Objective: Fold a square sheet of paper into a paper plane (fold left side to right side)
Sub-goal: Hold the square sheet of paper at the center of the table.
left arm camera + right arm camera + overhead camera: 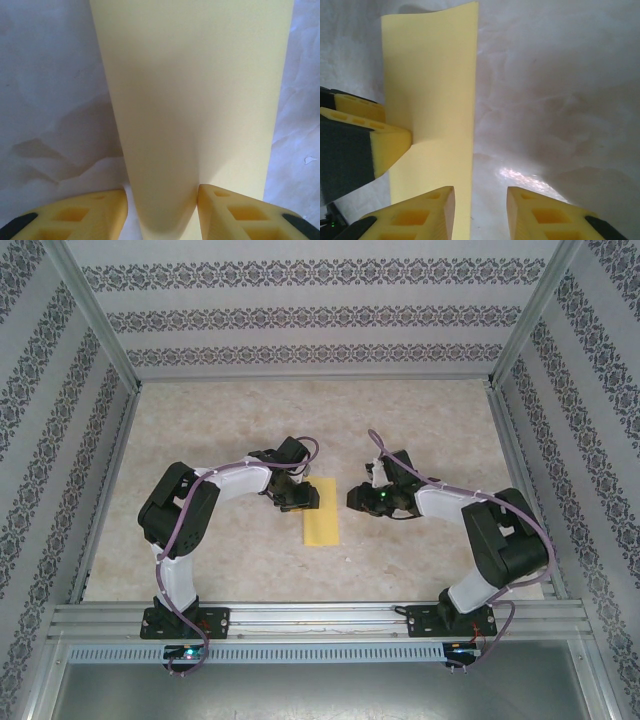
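The square sheet of paper (pixel 320 514) lies on the table as a narrow yellow rectangle between my two arms. My left gripper (pixel 298 498) is over its left edge and stands open. In the left wrist view a rounded, raised fold of the paper (pixel 200 90) runs between the yellow fingers (pixel 240 212); the right finger touches it. In the right wrist view one left-arm finger (pixel 385 142) presses its tip onto the paper (pixel 435 75). My right gripper (pixel 358 498) is open just right of the sheet, bare table between its fingers (pixel 540 215), its left finger over the paper's right edge.
The pale marbled table (pixel 230 430) is boxed in by patterned walls and metal posts on three sides. An aluminium rail (pixel 320 618) carrying both arm bases runs along the near edge. Open tabletop lies behind and to either side of the arms.
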Robot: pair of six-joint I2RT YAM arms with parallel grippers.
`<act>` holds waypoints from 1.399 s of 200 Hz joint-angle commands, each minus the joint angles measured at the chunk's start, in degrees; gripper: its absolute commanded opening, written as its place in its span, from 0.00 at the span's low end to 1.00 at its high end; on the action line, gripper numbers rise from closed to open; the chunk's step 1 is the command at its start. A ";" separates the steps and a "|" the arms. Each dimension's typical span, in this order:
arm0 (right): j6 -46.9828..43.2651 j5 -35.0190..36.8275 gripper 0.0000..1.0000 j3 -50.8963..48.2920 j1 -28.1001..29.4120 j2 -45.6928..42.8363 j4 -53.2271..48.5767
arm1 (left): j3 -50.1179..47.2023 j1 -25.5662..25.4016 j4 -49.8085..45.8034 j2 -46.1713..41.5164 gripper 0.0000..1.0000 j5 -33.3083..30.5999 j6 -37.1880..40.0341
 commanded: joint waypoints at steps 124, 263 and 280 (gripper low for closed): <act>5.55 -4.70 0.02 5.59 6.54 11.61 7.37 | -2.92 -4.03 5.41 9.97 0.45 0.03 0.47; 2.48 -0.21 0.00 4.05 6.02 16.47 1.17 | -9.41 -1.90 8.01 -9.58 0.58 -8.32 2.08; 2.23 0.08 0.00 4.03 5.93 16.56 0.96 | -9.83 -1.42 6.83 -13.91 0.60 -11.18 3.00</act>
